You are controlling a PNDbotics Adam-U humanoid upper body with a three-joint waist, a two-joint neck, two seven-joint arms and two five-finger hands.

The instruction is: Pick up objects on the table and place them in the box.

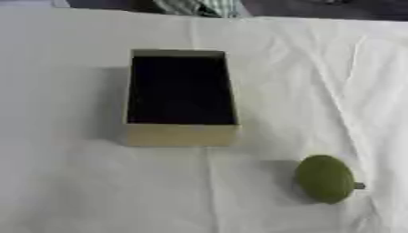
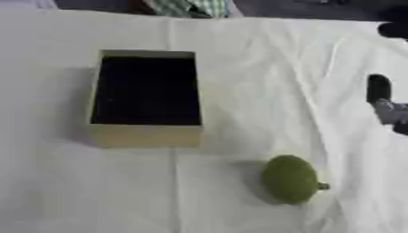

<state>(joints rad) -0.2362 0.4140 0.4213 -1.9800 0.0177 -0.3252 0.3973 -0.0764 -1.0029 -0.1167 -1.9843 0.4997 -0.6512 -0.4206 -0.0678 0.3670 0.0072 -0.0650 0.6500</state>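
**Green fruit lying near right of the open box**

A tan box point(image 1: 181, 134) with a dark inside is sitting open-topped at the middle of the white cloth point(image 1: 79, 182). A green oval fruit point(image 1: 324, 178) with a short stub at its right end is lying on the cloth, near and to the right of the box, well apart from it. Nothing is standing between the two; only folds in the cloth are running down past the box's near right corner. Bare cloth is lying on all sides of the box. At the right edge of the right eye view, part of the right hand point(image 2: 380, 88) is showing as dark and grey shapes above the cloth; whether its fingers are apart or together cannot be told. No writing is showing on the box.
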